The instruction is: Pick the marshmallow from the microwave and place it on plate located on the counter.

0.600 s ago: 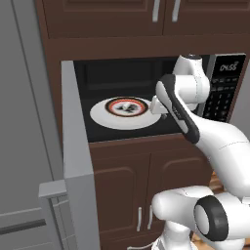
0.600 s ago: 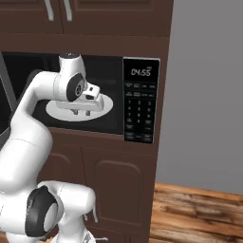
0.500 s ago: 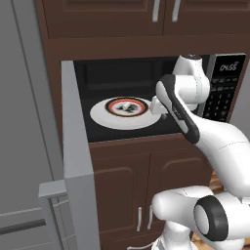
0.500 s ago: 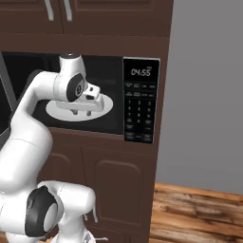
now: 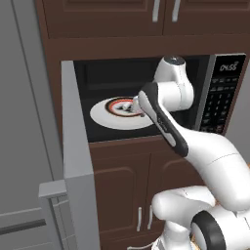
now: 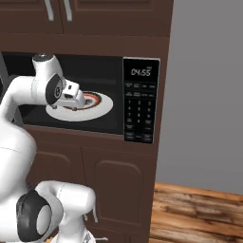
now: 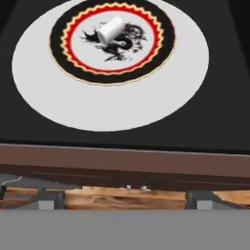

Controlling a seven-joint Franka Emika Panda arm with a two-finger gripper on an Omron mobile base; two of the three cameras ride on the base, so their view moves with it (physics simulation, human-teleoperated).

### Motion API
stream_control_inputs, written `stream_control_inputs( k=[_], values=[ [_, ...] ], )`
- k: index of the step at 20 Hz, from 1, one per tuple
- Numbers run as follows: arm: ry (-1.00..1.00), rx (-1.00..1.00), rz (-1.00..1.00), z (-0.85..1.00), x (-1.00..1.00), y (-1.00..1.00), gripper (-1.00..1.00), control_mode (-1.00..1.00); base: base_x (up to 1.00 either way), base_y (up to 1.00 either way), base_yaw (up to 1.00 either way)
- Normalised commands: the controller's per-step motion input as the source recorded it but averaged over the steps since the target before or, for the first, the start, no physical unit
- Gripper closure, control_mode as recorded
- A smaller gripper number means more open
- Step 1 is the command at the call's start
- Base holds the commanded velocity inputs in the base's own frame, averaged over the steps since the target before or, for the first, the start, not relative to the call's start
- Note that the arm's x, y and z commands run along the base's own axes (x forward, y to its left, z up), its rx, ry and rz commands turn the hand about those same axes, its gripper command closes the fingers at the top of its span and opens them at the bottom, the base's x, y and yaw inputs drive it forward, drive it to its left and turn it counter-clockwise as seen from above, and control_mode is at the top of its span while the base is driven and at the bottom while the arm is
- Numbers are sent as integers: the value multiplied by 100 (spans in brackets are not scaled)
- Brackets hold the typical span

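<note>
The microwave [image 5: 222, 93] stands with its grey door [image 5: 75, 161] swung out to the left. In its black cavity, a white turntable [image 7: 58, 97] carries a red-and-black ringed plate [image 7: 156, 53]. The marshmallow [image 7: 110, 29], a tiny white lump, lies on that plate's middle. My gripper [image 7: 127, 200] hangs at the cavity mouth, short of the turntable, open with nothing between its fingertips [image 7: 49, 200]. The hand [image 5: 139, 103] also shows beside the ringed plate [image 5: 117, 105] in the left base view, and the hand [image 6: 76, 98] shows in the right base view. The small plain white plate and the counter are out of view.
The open door [image 5: 75, 161] juts toward me on the left, with the tall grey fridge [image 5: 24, 122] behind it. Dark brown cabinets [image 6: 118, 180] run above and below the microwave. The keypad panel [image 6: 140, 107] is to the right, then a grey wall and wooden floor [image 6: 199, 213].
My arm and hand have shifted a little to the left, closer over the ringed plate. The marshmallow and the plates have not moved.
</note>
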Motion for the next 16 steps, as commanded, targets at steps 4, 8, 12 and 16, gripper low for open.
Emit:
stream_control_inputs(
  k=[4, 8, 12, 16],
  values=[
    [-16, 0, -25, 0, 39, 91, -100, -100, 0, 0, 0],
    [-8, 0, -26, 0, 62, 30, -100, -100, 0, 0, 0],
    [-6, 5, -9, 0, 58, -10, -100, -100, 0, 0, 0],
    [-8, 4, -2, 0, 52, -31, -100, -100, 0, 0, 0]
  ],
)
